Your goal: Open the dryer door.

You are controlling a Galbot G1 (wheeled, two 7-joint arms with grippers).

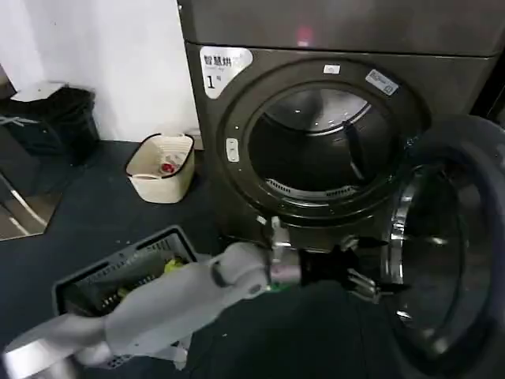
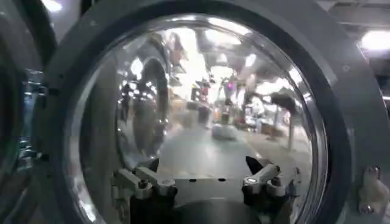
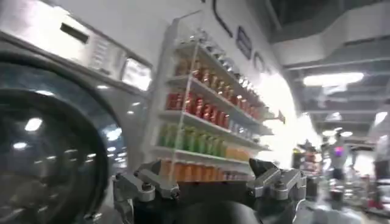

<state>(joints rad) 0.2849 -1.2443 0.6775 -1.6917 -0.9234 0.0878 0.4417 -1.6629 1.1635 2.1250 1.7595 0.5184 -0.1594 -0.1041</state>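
Left jaws: spread wide apart, holding nothing. The left gripper (image 1: 364, 283) sits low in front of the machine, close to the inner side of the swung-out door. In the left wrist view the left gripper (image 2: 207, 182) faces the glass, and its two grey fingertips (image 2: 259, 181) do not touch it.

Right jaws: also spread apart, holding nothing. The right gripper (image 3: 210, 181) points at a big machine with a round window (image 3: 42, 158) and a white shelf full of colourful bottles (image 3: 207, 115).

Left arm: the pale grey arm (image 1: 158, 304) reaches from the lower left across the dark floor.

Door: the big round dryer door with a shiny chrome rim and dark domed glass (image 1: 446, 245) stands wide open on the right side.

Dryer: the big dark grey dryer (image 1: 237, 95) has its round drum hole open, with a white sticker marked "1" (image 1: 222, 68) above it.

Floor things: a cream plastic basket (image 1: 162, 166) sits near the wall. A dark grey laundry basket (image 1: 118, 276) sits partly behind the arm.
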